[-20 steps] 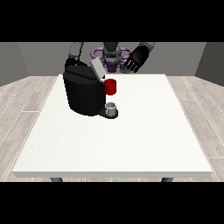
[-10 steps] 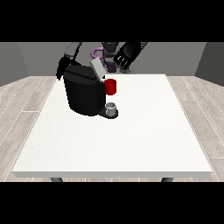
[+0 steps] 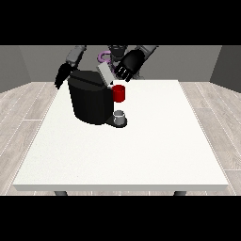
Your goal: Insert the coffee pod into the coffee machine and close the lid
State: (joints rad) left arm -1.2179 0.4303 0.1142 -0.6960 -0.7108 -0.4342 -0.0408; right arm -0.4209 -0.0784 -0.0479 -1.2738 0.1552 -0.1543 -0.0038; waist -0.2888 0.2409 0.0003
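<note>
Above the coffee machine, at its rear right corner as seen, the hand at the view's right hovered with fingers curled downward, close over the raised grey lid, which stood tilted; whether the fingers touched the lid or held anything could not be told. Beside the machine's far left edge, the hand at the view's left hung with fingers straight, pointing down, holding nothing. Against the machine's front right side sat a red part, a small grey cup on the base below it; the coffee pod could not be made out, and the white table spread toward the camera.
</note>
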